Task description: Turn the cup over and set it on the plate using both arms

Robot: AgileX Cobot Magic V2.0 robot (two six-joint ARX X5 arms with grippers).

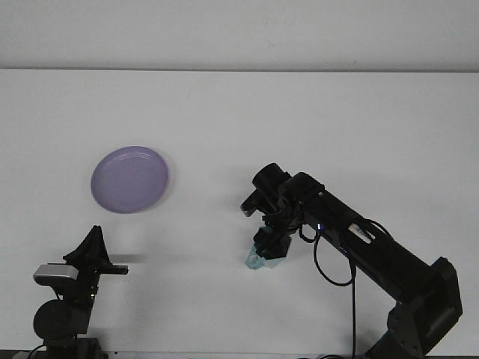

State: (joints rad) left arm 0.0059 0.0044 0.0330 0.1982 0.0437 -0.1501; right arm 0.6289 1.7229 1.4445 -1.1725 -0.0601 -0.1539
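A round purple plate (130, 179) lies flat on the white table at the left. Right of centre, my right gripper (268, 245) points down at the table and is shut on a small translucent teal cup (257, 259). Only the cup's lower edge shows below the black fingers, close to or touching the table, so I cannot tell which way up it is. My left gripper (93, 250) sits low at the front left, below the plate and far from the cup, with nothing seen in it.
The right arm (359, 247) and its cables run from the bottom right corner towards the cup. The left arm's base (58, 318) stands at the bottom left. The white table (314, 120) ends at a wall at the back.
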